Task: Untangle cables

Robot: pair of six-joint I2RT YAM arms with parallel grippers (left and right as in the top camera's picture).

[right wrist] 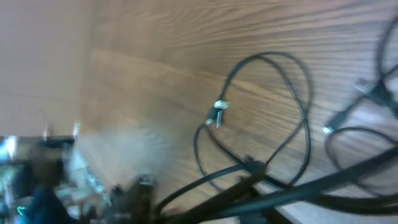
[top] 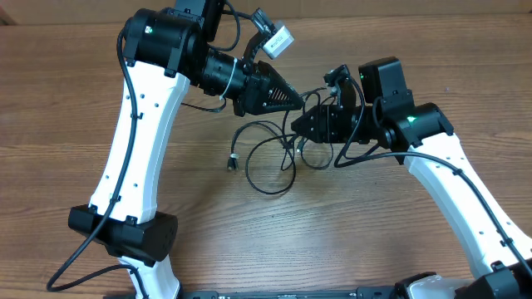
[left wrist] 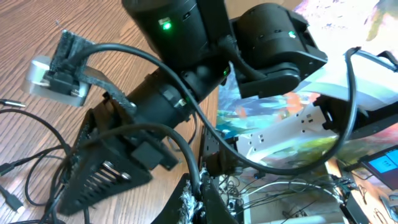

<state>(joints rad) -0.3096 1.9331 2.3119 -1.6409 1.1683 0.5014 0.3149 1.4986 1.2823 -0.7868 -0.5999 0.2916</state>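
Observation:
The cables (top: 268,158) are thin black cords lying in loose loops on the wooden table, with a small plug end (top: 233,163) at the left. My left gripper (top: 298,100) hangs well above them, its jaws (left wrist: 200,202) closed on a black cord that runs up between the fingers. My right gripper (top: 294,125) sits right below the left one, tip to tip, with its fingers partly open. In the blurred right wrist view its jaws (right wrist: 252,168) have a cord at the tip, with a loop and a silvery plug (right wrist: 219,107) beyond. Loose cords also show in the left wrist view (left wrist: 9,198).
The two arms nearly touch over the table's middle. The right arm's black gripper body (left wrist: 106,162) fills the left wrist view. A small grey-white camera block (top: 279,40) sticks up from the left wrist. Bare wood lies in front of the cords.

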